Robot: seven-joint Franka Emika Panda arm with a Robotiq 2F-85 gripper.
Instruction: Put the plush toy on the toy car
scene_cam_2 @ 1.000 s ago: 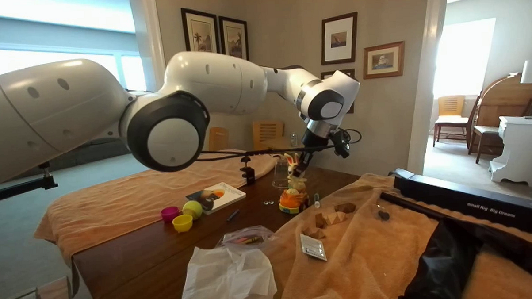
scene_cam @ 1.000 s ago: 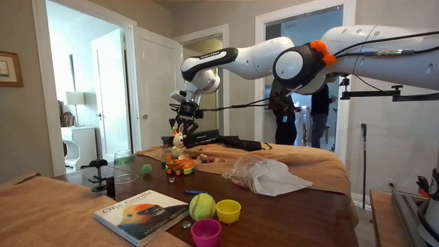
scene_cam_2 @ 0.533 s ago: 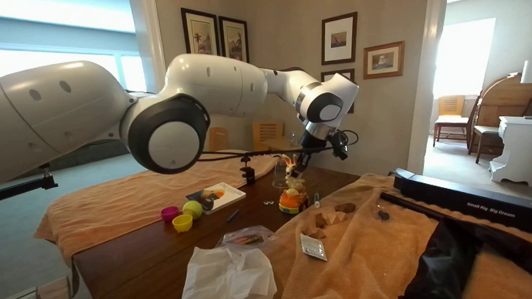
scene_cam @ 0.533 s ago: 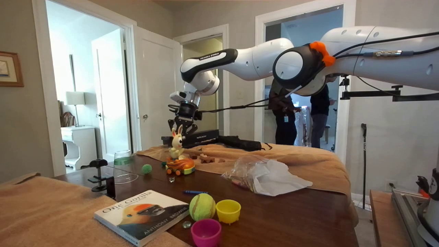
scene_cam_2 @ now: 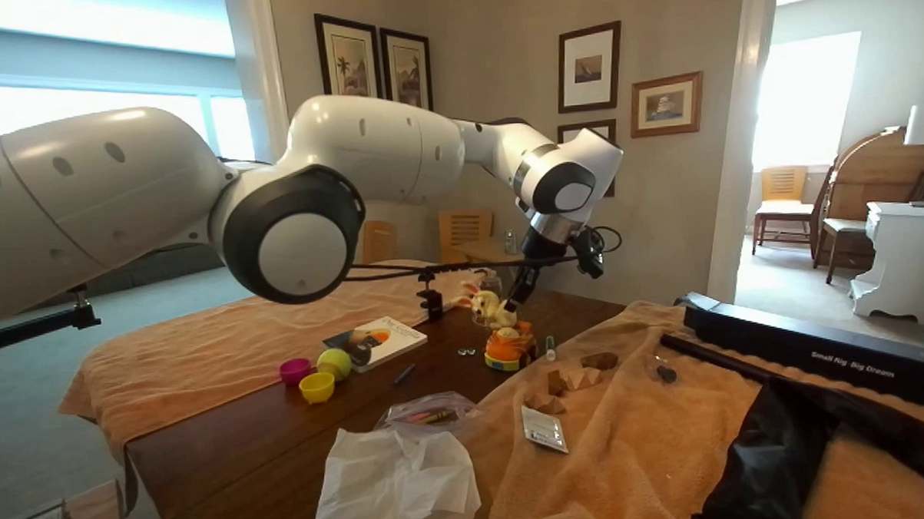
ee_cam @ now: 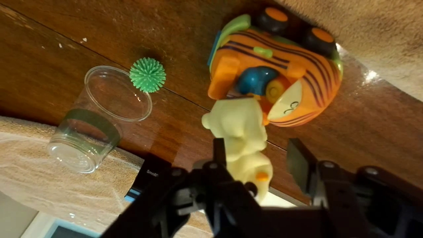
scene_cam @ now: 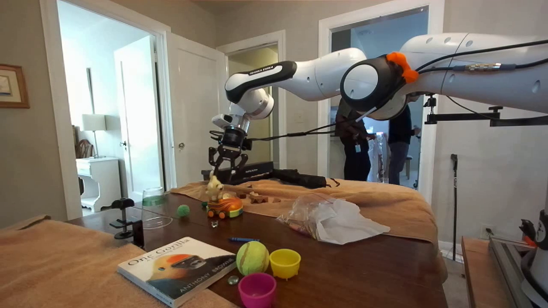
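Small round magenta cup (scene_cam: 257, 291): foremost on the dark brown wooden table (scene_cam: 351, 273) in an exterior view, just beside a yellow-green tennis ball (scene_cam: 252, 258).
Round yellow cup on little feet (scene_cam: 285, 264): just beside the same ball.
White-covered picture book lettered "One Gorilla" (scene_cam: 177, 269): face up, partly on a peach towel (scene_cam: 51, 265).
Slim blue stick (scene_cam: 244, 240): on the wood, past the ball.
Clear plastic bag (scene_cam: 306, 209): against crumpled white paper (scene_cam: 351, 220), at the edge of a farther peach towel (scene_cam: 398, 205).
Clear plastic cup with a green band (scene_cam: 154, 199): upturned, wide rim down.
Orange toy car with dark stripes (ee_cam: 294, 69): on the wood, just beside the farther towel.
Spiky green ball (scene_cam: 183, 210): between the clear cup and the car.
Cream-yellow rabbit figure with orange-lined ears (scene_cam_2: 494, 310): the task's toy; its lower end is at the car's open seat, its body tilted far over, head out past the car's side; how firmly it sits cannot be told.
Black two-fingered gripper (ee_cam: 258, 154): beside the rabbit, fingers spread well apart, clasping nothing; in the wrist view one finger overlaps the rabbit, and whether it touches cannot be told.
Long black box (scene_cam_2: 787, 336): on the farther towel.
Two people (scene_cam: 353, 158): standing beyond a white-framed doorway (scene_cam: 324, 36), partly hidden by the white jointed arm (scene_cam: 321, 75).
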